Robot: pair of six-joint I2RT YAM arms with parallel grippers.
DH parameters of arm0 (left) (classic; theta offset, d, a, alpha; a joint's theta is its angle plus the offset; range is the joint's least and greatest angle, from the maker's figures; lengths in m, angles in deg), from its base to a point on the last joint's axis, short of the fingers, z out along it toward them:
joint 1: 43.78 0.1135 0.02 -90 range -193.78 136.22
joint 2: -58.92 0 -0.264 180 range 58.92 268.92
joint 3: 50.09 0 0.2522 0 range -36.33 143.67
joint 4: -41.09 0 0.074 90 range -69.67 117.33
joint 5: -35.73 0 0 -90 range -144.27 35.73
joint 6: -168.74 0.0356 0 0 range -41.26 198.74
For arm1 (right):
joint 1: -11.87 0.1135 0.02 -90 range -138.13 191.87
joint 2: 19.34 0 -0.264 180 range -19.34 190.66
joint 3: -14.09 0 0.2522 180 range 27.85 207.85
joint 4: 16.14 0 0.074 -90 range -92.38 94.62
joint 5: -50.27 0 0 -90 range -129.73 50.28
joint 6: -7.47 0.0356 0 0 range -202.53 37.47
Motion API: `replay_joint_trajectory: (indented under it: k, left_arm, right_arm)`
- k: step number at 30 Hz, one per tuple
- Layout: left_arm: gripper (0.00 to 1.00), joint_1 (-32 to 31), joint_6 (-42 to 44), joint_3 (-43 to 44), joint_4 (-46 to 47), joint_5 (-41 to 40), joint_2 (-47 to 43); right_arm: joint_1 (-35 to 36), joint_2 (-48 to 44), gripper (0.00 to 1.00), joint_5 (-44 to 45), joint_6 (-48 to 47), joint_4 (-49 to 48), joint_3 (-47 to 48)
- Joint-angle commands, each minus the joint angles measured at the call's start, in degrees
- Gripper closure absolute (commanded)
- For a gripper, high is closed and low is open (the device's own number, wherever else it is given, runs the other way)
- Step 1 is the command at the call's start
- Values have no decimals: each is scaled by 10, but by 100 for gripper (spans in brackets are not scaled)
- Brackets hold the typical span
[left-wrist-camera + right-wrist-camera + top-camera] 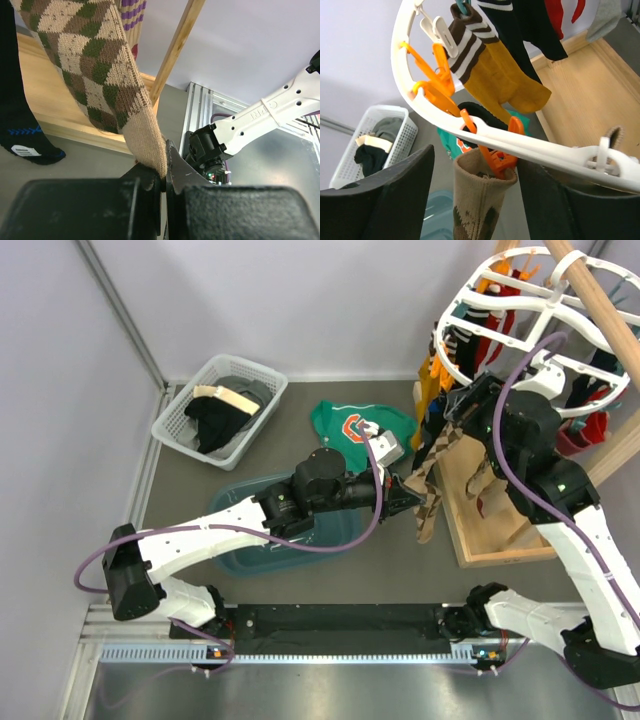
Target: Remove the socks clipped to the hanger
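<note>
A tan-brown argyle sock (pixel 440 465) hangs from the white oval hanger (pixel 500 310). Its cuff (pixel 475 190) is held by an orange clip (pixel 497 160) under the hanger's rim (pixel 535 145). My left gripper (pixel 412 502) is shut on the sock's plain tan heel (pixel 147 145), with the foot hanging free below the jaws. My right gripper (pixel 470 405) is open; its two dark fingers stand either side of the cuff and clip (pixel 477 210) without pressing them. Other socks, mustard with brown-white stripes (pixel 505 82) and black (pixel 535 25), stay clipped on the hanger.
The hanger hangs on a wooden pole (pixel 600 290) over a wooden base (pixel 500 530). A green sweatshirt (pixel 350 423) lies on the floor. A white mesh basket (pixel 218 405) with dark clothes stands at the back left. A teal bin (pixel 250 530) sits under my left arm. A black sock (pixel 25 135) hangs nearby.
</note>
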Motion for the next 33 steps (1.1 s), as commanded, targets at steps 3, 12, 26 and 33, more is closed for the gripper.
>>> replay_joint_trajectory:
  k: [3,12,26,33]
  left_arm:
    - [100,0,-7,-7,17,8,-22]
    - [100,0,-6,-10,15,2,-17]
    - [100,6,4,-25,-76,-131,-70]
    - [100,94,-32,-80,-239,-312,-174]
  right_arm:
    - [-13,-7,41,39,24,-31,9]
    - [-17,-11,74,46,42,-41,14]
    - [-17,-22,100,18,31,-32,9]
    - [-17,-30,100,-32,3,-16,10]
